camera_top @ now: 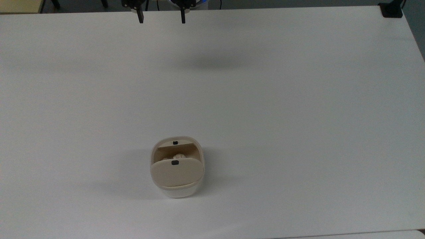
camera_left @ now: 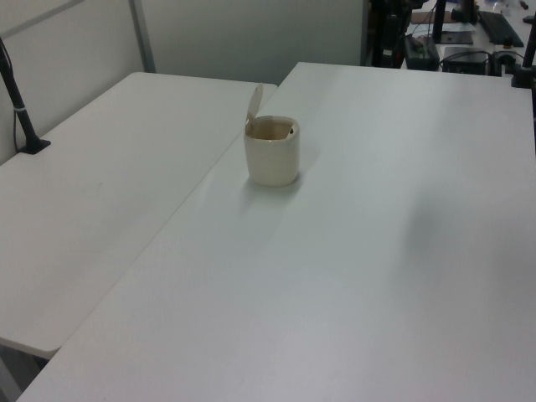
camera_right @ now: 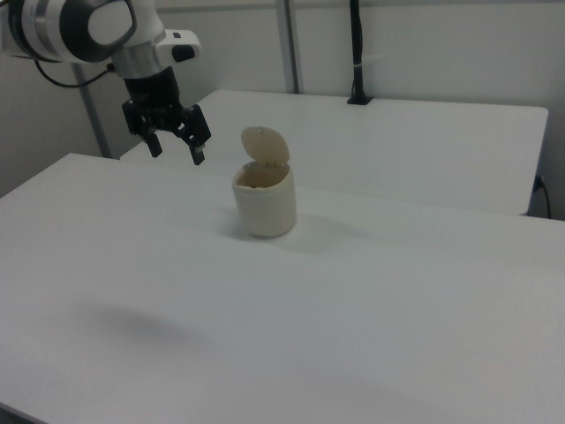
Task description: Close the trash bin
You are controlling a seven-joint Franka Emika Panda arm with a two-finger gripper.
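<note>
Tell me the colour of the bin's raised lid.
Beige, on the small cream-white plastic bin's hinged lid; clearest in the top view.

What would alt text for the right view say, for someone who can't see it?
A small cream trash bin stands on a white table with its lid hinged up and open. In the right view's upper left, a robot arm's black gripper hangs in the air, fingers apart, holding nothing.

We see our hand [camera_right: 175, 147] raised in the air at the right view's upper left, pointing downward with a slight tilt. Its two dark fingers [camera_right: 198, 154] are spread wide apart and grip nothing. In the top view the hand [camera_top: 162, 18] sits at the upper edge, fingertips [camera_top: 141, 19] apart. The white-and-black wrist [camera_right: 106, 26] bends above it.
</note>
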